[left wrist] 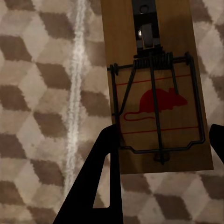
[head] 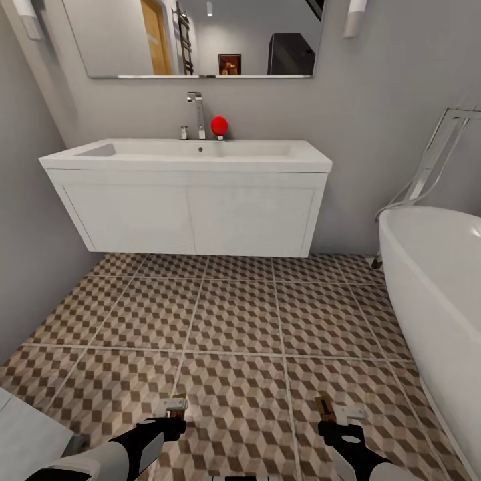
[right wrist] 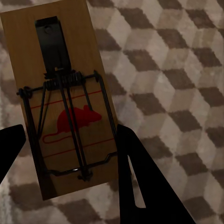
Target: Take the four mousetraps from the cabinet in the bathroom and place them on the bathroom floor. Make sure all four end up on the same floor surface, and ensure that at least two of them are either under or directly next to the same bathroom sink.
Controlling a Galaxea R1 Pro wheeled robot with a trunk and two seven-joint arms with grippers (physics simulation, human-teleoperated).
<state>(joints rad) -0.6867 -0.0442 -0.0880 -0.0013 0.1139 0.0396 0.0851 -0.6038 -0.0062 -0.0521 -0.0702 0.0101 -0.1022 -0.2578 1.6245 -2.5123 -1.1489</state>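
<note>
A home bathroom, plainly; a wide white sink (head: 194, 155) on a wall-hung two-door vanity (head: 190, 217) stands against the grey wall, with a chrome tap (head: 197, 113) and a mirror (head: 200, 37) above; a white rounded bathtub (head: 437, 280) sits to one side; cube-patterned floor tiles (head: 234, 321) spread out ahead of the robot's fingers.

mousetraps (left wrist: 156, 88): matt brown wood boards, dark wire springs, red printed mouse
bathroom floor (head: 234, 314): matt patterned tile, pale grout
bathroom sink (head: 187, 155): smooth white, slight sheen
tap (head: 196, 113) above the sink: shiny chrome
bathtub (head: 434, 280): glossy white
</note>
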